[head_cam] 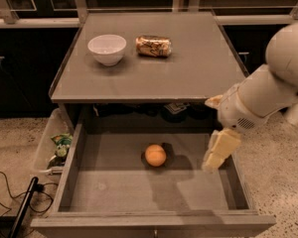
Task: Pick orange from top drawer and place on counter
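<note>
The speckled floor spreads around a grey cabinet. Its square tabletop fills the upper middle of the view. Below it the drawer is pulled wide open toward the camera, with low grey walls, a flat bottom and a thick front panel along the lower edge.

A white arm reaches in from the right, crossing beside the tabletop's right front corner. A clear bin sits on the floor just left of the drawer, and a green packet lies inside it. A thin cable loops over the floor at lower left.

The pale yellow hand hangs down from the arm's end over the right side of the drawer, near its right wall. It is seen edge-on, but it is spread wide open. It grips nothing, and it is apart from the fruit.

On the tabletop's far left stands a white bowl. Just to its right, without touching, a crushed tan-and-brown can lies on its side.

The orange rests on the drawer bottom, about midway across and toward the back, to the left of the hand and clear of every wall.
</note>
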Controlling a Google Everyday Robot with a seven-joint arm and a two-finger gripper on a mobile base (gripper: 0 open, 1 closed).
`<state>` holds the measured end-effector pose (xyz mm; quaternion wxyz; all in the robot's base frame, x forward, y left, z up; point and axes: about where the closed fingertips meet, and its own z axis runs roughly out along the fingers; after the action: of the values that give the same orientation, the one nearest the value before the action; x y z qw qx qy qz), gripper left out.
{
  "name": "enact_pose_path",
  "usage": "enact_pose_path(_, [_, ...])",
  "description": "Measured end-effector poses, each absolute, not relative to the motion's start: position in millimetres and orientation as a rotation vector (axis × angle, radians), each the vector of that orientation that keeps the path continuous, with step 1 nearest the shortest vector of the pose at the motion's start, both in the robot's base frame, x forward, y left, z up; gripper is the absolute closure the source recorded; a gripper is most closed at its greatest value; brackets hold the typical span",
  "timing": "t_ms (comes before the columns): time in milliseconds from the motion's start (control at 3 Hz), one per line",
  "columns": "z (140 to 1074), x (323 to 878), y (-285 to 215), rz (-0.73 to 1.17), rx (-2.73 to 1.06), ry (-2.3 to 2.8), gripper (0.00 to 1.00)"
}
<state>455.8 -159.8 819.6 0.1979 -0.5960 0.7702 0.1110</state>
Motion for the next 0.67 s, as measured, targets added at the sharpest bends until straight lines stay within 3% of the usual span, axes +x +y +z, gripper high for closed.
enact_pose_path(667, [737.8,477.7,-113.1,0.461,-1.51,2.016,0.0])
